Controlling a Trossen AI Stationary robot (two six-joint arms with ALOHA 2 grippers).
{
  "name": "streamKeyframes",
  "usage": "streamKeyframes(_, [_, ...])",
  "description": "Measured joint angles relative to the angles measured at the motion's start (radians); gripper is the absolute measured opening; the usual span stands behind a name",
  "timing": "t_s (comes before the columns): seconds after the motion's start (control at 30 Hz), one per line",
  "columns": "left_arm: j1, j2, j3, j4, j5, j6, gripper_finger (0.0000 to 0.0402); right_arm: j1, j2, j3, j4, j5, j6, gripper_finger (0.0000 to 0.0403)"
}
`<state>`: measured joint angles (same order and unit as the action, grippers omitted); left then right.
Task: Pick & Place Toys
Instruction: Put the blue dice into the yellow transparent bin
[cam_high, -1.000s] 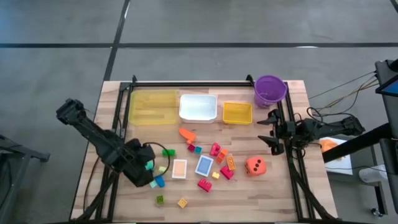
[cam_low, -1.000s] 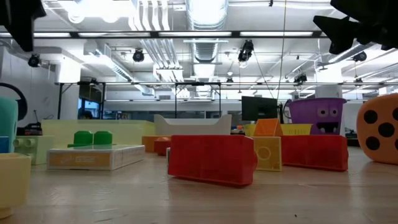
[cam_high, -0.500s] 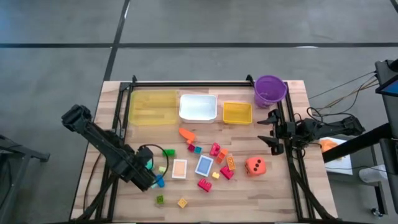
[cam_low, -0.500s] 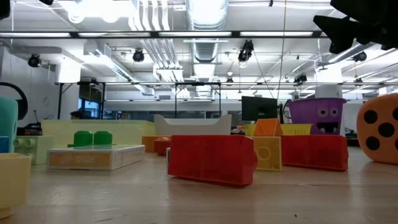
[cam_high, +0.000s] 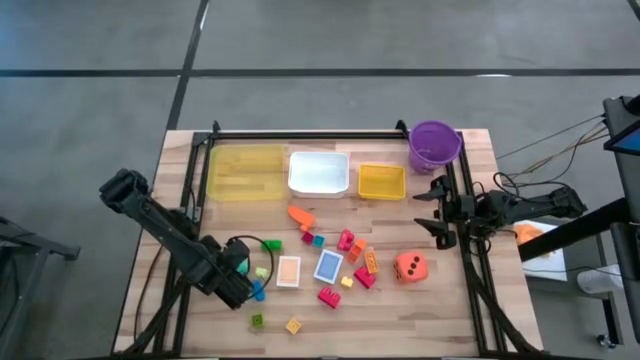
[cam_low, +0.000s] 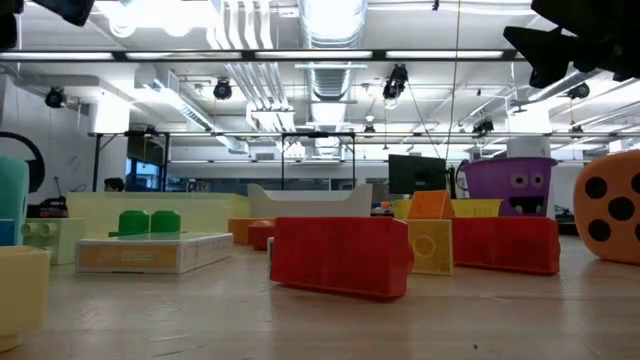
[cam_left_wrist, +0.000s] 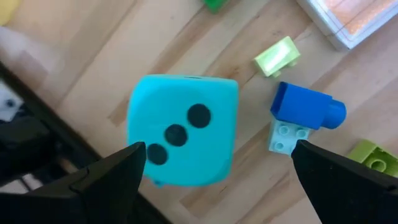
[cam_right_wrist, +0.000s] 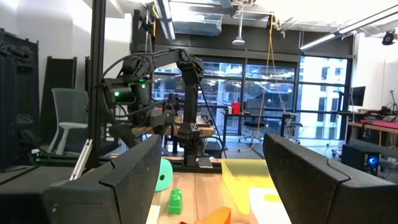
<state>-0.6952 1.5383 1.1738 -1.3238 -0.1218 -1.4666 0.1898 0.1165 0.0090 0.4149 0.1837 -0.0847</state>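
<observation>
Teal die (cam_left_wrist: 181, 129): one, dotted, resting on the table (cam_high: 420, 310) at its left side, beside small blue (cam_left_wrist: 306, 107) and green blocks (cam_left_wrist: 277, 55). Probably light, rigid and smooth-faced; best taken across two opposite flat faces, not the rounded corners. Left tool (cam_left_wrist: 214, 171): directly above the die, fingers spread wide, holding nothing. Right tool (cam_high: 428, 207): parked at the table's right edge, fingers apart, empty.

Teal die (cam_left_wrist: 182, 129) – black dots; orange die (cam_high: 409, 266) – dark dots; purple bucket (cam_high: 434, 145); yellow tray (cam_high: 246, 171); white tray (cam_high: 319, 174).
</observation>
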Motion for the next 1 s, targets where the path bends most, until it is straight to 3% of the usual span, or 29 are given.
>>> streamKeyframes(0.47, [0.005,0.014,-0.015,-0.004,-0.016,0.017,0.0397,0.0,0.0,0.0,-0.016,0.0,0.003,0.028])
streamKeyframes(1.0, [0.004,0.074,-0.018,-0.029,-0.006,-0.105,0.04,0.0,0.0,0.0,-0.015,0.0,0.002,0.028])
